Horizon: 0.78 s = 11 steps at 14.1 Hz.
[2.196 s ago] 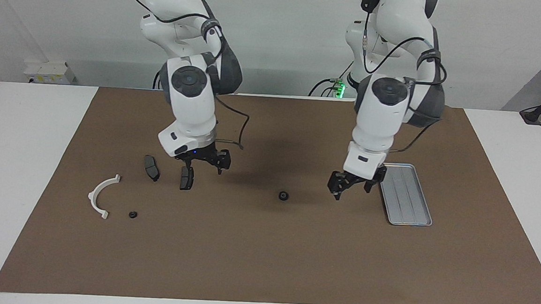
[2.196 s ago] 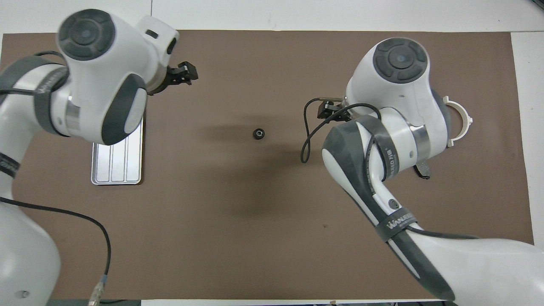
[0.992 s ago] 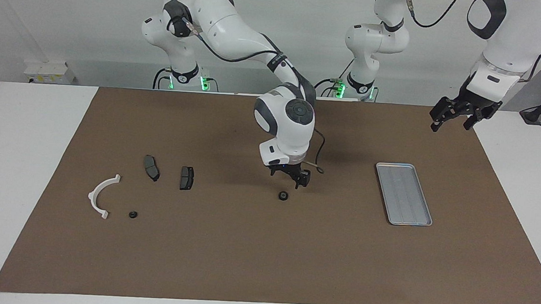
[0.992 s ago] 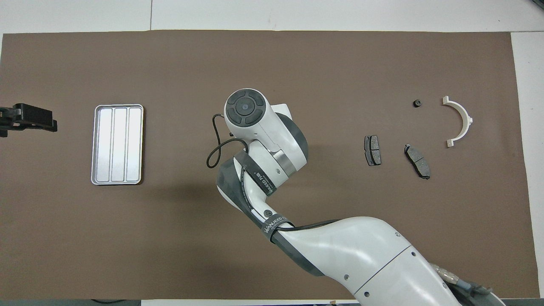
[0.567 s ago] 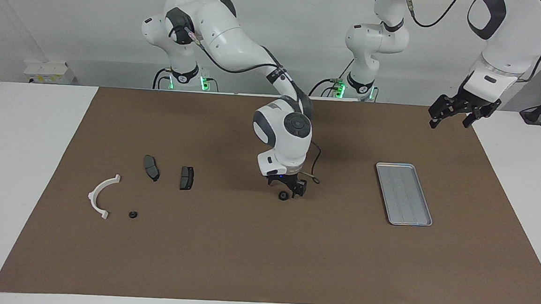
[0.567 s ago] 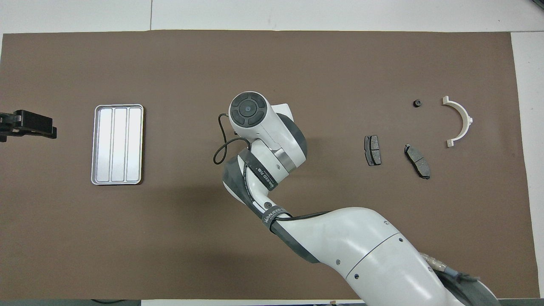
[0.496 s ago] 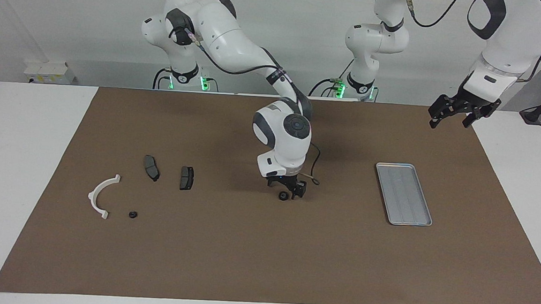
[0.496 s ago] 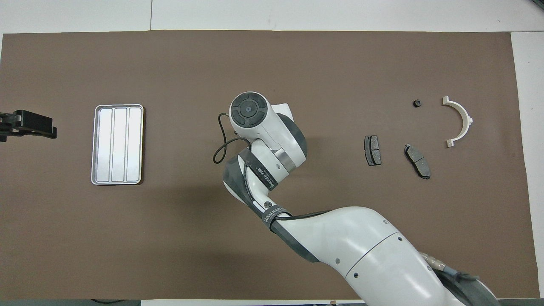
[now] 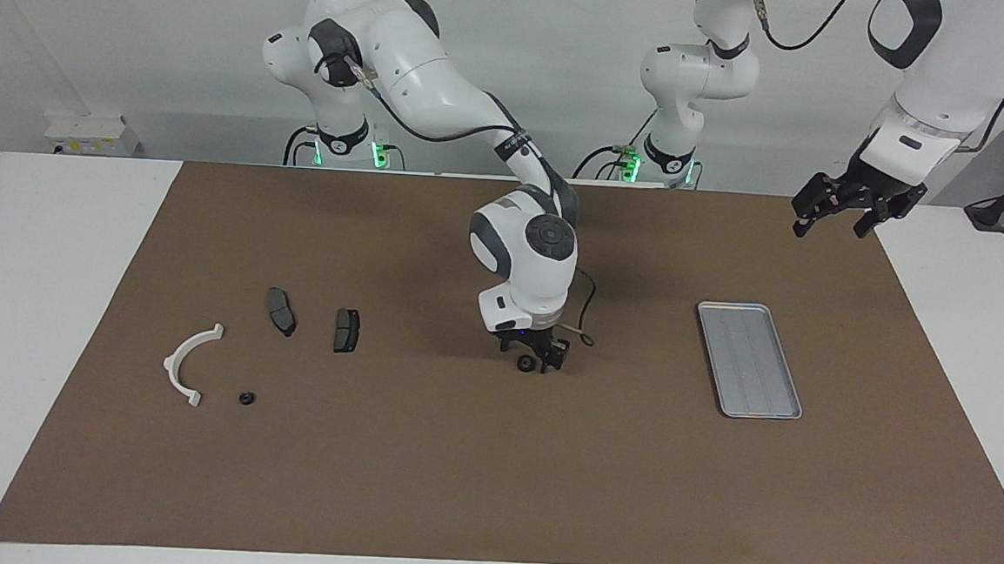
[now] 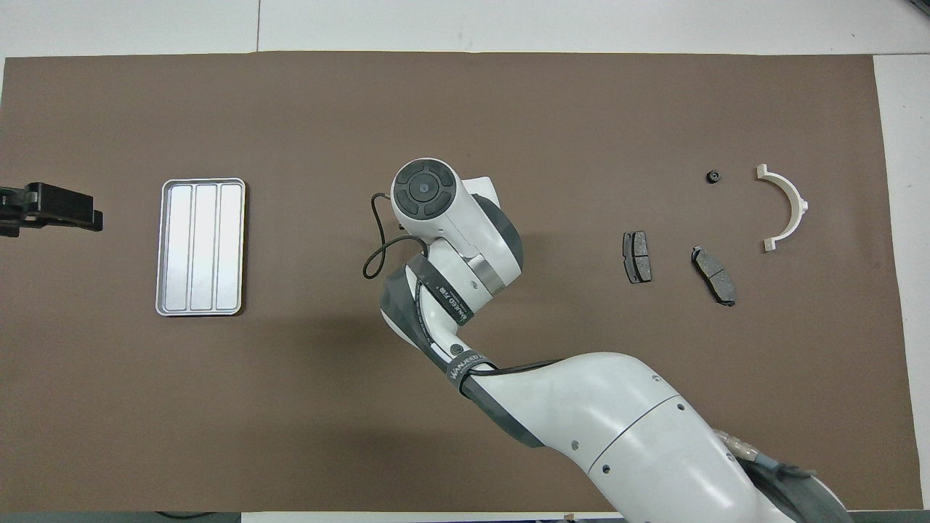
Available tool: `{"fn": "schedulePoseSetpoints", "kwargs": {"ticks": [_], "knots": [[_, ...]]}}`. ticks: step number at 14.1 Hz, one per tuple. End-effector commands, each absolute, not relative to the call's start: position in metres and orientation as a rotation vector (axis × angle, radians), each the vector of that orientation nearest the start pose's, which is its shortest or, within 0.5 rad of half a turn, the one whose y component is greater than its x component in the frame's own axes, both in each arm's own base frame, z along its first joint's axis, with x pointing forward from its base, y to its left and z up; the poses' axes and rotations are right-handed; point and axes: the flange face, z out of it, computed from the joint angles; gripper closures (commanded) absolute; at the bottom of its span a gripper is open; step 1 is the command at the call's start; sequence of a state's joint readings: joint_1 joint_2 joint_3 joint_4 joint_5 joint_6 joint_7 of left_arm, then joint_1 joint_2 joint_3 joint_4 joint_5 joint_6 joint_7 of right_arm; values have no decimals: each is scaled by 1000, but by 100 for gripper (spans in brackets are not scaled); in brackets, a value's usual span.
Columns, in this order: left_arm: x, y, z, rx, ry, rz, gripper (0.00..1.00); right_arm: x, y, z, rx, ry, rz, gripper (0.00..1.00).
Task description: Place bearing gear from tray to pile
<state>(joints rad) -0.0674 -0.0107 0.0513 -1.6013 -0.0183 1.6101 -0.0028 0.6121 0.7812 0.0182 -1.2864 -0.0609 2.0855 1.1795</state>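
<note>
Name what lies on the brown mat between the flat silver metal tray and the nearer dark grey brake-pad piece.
In the facing view, a small black bearing gear with the right gripper down at it lies between tray and pad.

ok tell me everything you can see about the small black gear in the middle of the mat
The bearing gear is a small, round, black part lying flat on the brown mat, midway between the tray and the pile. The right hand is down around it; actual contact cannot be made out. In the overhead view the arm hides it. A similar smaller black part lies by the pile.
</note>
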Motion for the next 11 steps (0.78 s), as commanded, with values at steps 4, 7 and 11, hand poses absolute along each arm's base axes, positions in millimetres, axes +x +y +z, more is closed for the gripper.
{"fn": "schedulePoseSetpoints", "kwargs": {"ticks": [4,7,11], "knots": [[550,-5,626,-3164,31,-39,0,610,431,276,-3061,845,-34,100],[549,-4,626,-3164,29,-34,0,611,431,277,-3068,838,-45,100],[549,-4,623,-3164,28,-39,0,623,412,302,-3106,814,-25,100]]}}
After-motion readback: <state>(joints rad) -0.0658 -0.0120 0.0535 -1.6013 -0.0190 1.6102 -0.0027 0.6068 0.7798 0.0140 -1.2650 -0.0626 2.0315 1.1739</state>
